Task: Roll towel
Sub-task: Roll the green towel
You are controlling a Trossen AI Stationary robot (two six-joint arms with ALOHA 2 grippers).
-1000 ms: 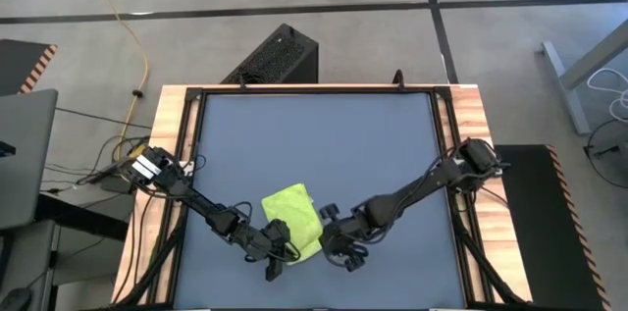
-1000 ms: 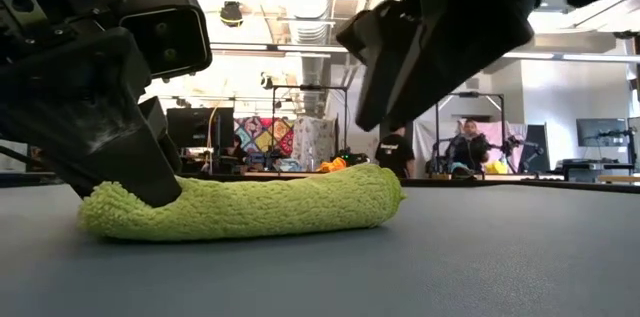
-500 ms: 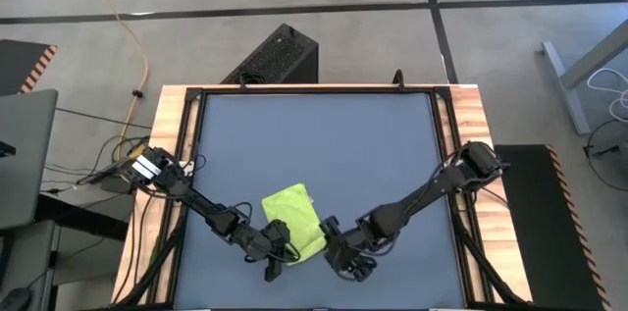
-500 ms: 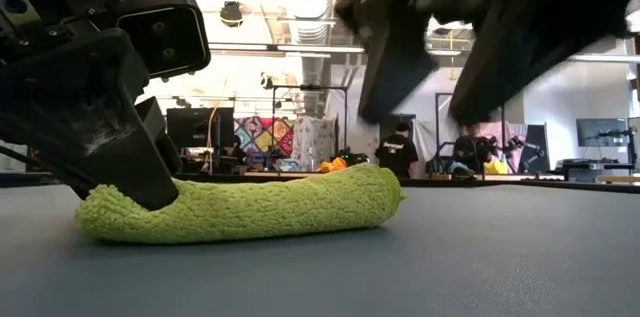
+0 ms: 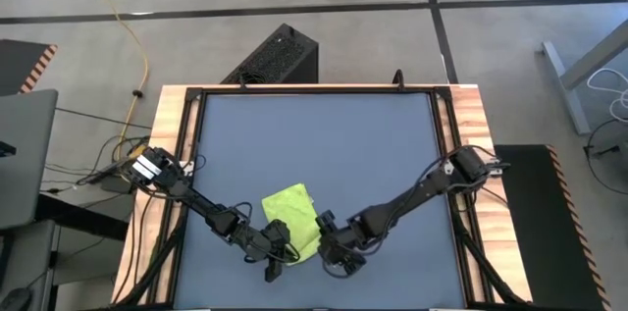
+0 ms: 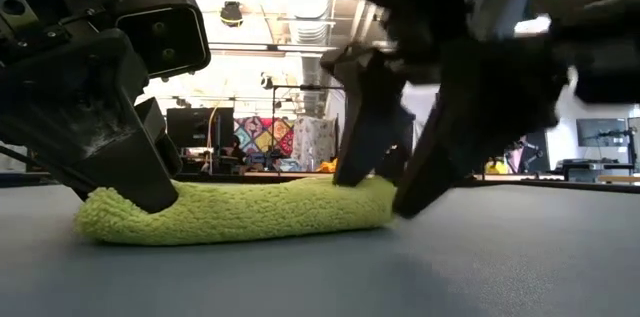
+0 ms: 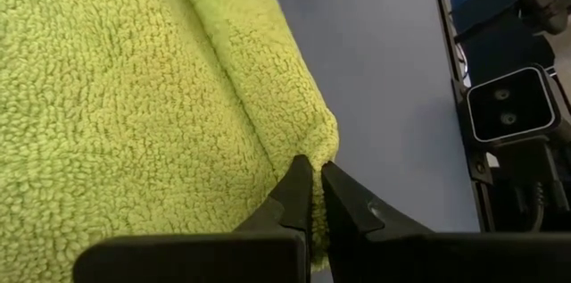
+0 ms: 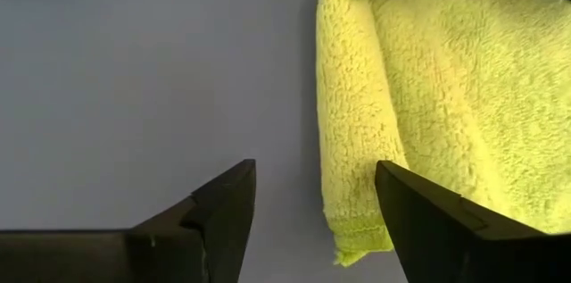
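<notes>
Plain lime yellow-green towel [image 5: 292,217] at lower centre, no pattern. Dark blue-grey tabletop [image 5: 324,144], pale wood border. Black arms and grippers: left [image 5: 276,260], right [image 5: 334,257]. Yellow cable [image 5: 128,36], upper left.

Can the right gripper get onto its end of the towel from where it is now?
Probably yes. The right gripper is open at the towel's free end, nothing between them, and the left gripper is shut on the opposite end, out of its way.

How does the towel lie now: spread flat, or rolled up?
Partly rolled: the towel shows a thick rolled edge, the rest flat.
</notes>
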